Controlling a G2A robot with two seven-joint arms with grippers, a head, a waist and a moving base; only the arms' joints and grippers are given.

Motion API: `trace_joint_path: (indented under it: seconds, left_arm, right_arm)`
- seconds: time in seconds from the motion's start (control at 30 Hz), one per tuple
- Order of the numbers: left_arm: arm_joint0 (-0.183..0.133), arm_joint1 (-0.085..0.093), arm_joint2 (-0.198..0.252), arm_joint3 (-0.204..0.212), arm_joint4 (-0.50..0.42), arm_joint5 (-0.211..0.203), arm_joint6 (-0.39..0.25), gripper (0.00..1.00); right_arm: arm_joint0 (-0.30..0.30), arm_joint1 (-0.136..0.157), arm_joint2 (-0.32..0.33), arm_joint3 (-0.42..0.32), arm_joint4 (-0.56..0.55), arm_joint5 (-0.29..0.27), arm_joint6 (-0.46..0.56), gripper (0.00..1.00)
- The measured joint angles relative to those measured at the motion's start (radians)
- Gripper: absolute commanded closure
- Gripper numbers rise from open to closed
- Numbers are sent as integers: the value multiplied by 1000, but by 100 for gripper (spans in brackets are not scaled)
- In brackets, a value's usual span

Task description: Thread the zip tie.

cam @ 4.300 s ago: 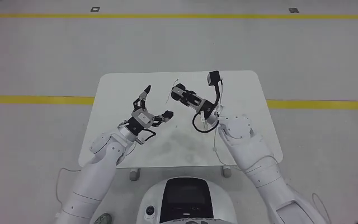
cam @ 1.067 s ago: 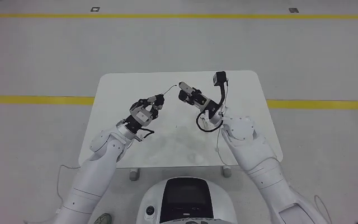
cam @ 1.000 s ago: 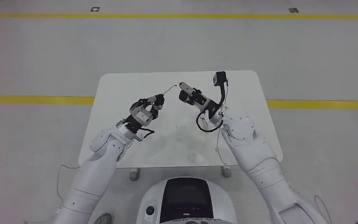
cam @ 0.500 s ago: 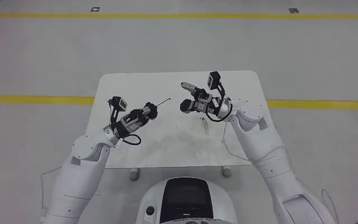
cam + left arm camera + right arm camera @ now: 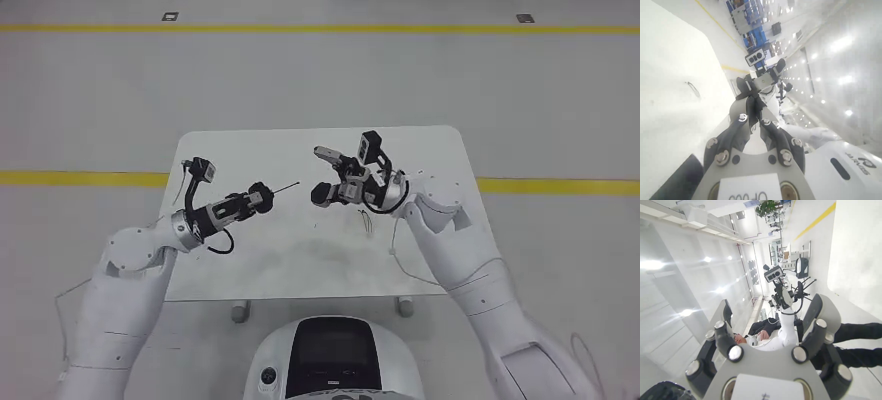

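White table [image 5: 420, 150] is sitting under both arms, with pale floor and yellow lines running behind it. Over the middle of the table the left gripper [image 5: 262, 197] is holding the zip tie [image 5: 288, 187] clear of the surface. Its fingers are pressed together on one end of the strap, and the free end is pointing toward the right gripper [image 5: 322, 173]. That gripper is hanging just past the tip without touching it, its fingers [image 5: 726, 311] spread wide with nothing between them.

The step in hand is looking like a hand-over of the free end, so that the right side can guide it for threading. Doing it well is probably meaning a slow approach along the strap's own line, with the open fingers coming to either side of the strap rather than pushing against its tip. The right fingers should be closing a little back from the tip, where there is more strap to grip. Meanwhile the left clamp should be holding firm so the strap is not swivelling.

The tie is showing as a thin, dark, nearly straight line, slender enough that it is likely flexing at the lightest nudge. Its locking head is showing as a small dark knob at the free tip, so which end is which is telling from here
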Motion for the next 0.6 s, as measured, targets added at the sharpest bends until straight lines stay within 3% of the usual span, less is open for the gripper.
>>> trace_joint_path:
  seconds: [0.1, 0.17, 0.27, 0.47, 0.6]
  left_arm:
    - [-28, 9, -17, 48, -20, -17, -102, 100]
    - [-52, 14, -29, 80, -24, -15, -159, 100]
    - [-62, 15, -35, 95, -12, -15, -160, 100]
    - [-54, 16, -24, 81, 2, -10, -146, 100]
    - [-56, 24, -27, 96, -67, 6, -231, 100]
  right_arm:
    - [34, -4, -29, 46, 39, 61, 40, 0]
    - [59, -6, -51, 91, 61, 66, 79, 0]
    - [58, -6, -52, 91, 54, 64, 68, 0]
    - [43, -7, -55, 90, 67, 47, 49, 0]
    - [53, -11, -79, 119, 66, 8, 56, 0]
